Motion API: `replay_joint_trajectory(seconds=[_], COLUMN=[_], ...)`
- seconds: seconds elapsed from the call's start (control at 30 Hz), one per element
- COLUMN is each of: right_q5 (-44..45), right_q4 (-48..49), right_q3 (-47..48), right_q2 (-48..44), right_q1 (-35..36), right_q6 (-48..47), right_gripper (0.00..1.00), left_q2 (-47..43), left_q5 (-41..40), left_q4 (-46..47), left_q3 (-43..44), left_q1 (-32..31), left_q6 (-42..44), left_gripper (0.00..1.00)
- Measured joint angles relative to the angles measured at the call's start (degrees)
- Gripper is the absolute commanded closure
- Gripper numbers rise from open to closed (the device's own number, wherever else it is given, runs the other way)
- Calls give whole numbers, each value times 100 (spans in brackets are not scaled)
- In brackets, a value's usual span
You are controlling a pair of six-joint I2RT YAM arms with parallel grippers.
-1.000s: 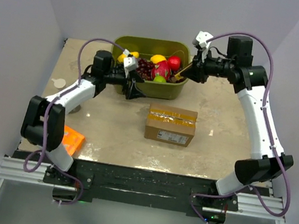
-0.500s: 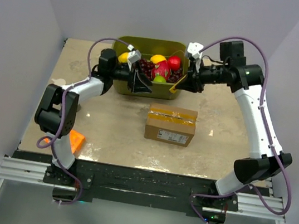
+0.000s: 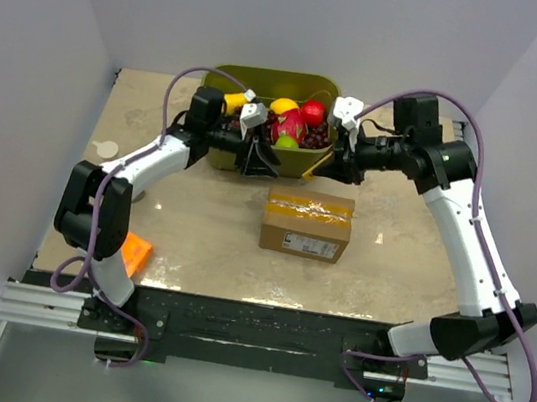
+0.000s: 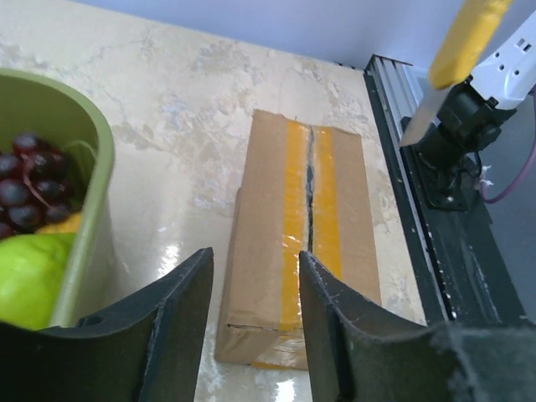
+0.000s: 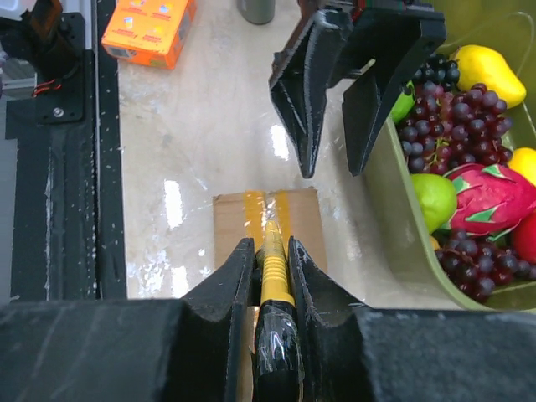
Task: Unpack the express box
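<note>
Fingers (image 4: pixel 176 318) of the left gripper (image 4: pixel 254 264), narrowed to half-open and empty, have moved slightly right, short of the box (image 3: pixel 307 225) mid-table; the right gripper (image 5: pixel 270 247), clamping a knife (image 5: pixel 273 276), has followed. Tape seam (image 4: pixel 310 193) looks uncut, so cutting it probably comes next.

Robot lab booth: plain white walls (image 3: pixel 29 44), aluminium mounting rail (image 3: pixel 40 307).
</note>
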Motion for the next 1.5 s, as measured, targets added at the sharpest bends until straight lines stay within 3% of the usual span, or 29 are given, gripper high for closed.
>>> replay_joint_trajectory(seconds=[0.17, 0.33, 0.67, 1.07, 1.2, 1.5], right_q5=[7, 116, 258, 315, 472, 1027], right_q4=[0, -37, -494, 380, 551, 1471], right_q3=[-273, -282, -179, -826, -846, -1419], right_q2=[-413, -476, -175, 181, 310, 289], right_q1=[0, 4, 105, 909, 1049, 1207], right_q6=[7, -87, -640, -433, -415, -39], right_gripper=[100, 100, 100, 100, 100, 100], left_q2=[203, 610, 1290, 1292, 1290, 1447], left_q5=[-59, -284, -560, 155, 76, -431], left_q4=[-901, -940, -238, 691, 442, -1075], left_q3=[11, 118, 439, -59, -39, 584], left_q1=[-212, -409, -417, -199, -195, -387], left_q6=[640, 433, -586, -1687, -1438, -647], left_gripper=[41, 36, 38, 35, 39, 48])
